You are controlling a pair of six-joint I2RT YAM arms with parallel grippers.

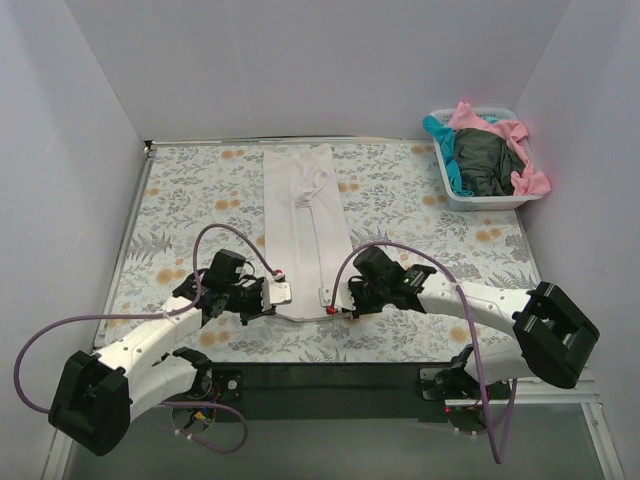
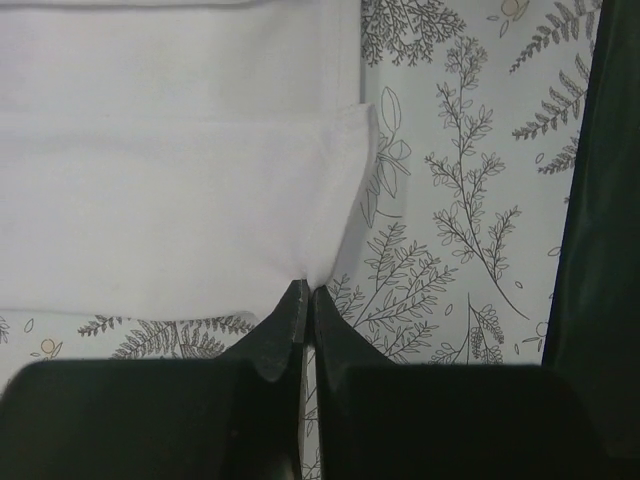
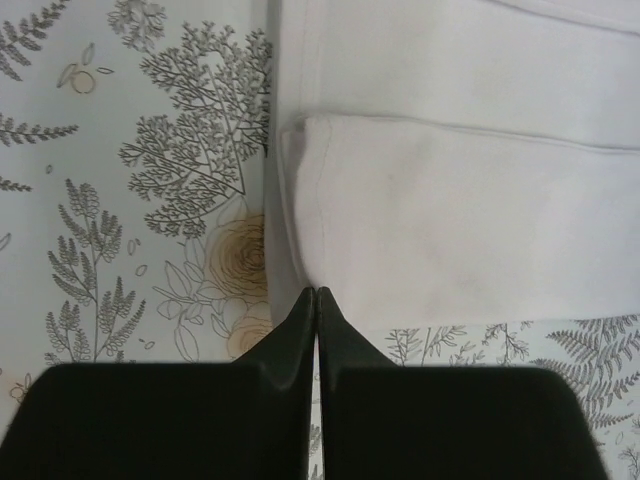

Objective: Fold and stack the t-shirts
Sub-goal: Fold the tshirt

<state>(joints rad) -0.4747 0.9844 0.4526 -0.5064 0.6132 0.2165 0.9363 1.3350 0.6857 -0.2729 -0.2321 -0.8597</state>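
The white t-shirt (image 1: 305,225) lies folded into a long narrow strip down the middle of the printed sheet, collar at the far end. My left gripper (image 1: 279,293) is shut on its near left corner; the left wrist view shows the jaws (image 2: 305,290) pinching the white hem (image 2: 180,220). My right gripper (image 1: 327,298) is shut on the near right corner; the right wrist view shows the jaws (image 3: 316,293) closed on the hem (image 3: 450,220). Pink (image 1: 520,135), teal (image 1: 447,150) and dark grey-green (image 1: 486,162) t-shirts lie bunched in the basket.
The white plastic basket (image 1: 480,198) stands at the far right corner. The fern-and-flower sheet (image 1: 190,200) covers the table. A black strip (image 1: 330,380) runs along the near edge by the arm bases. White walls enclose the left, back and right.
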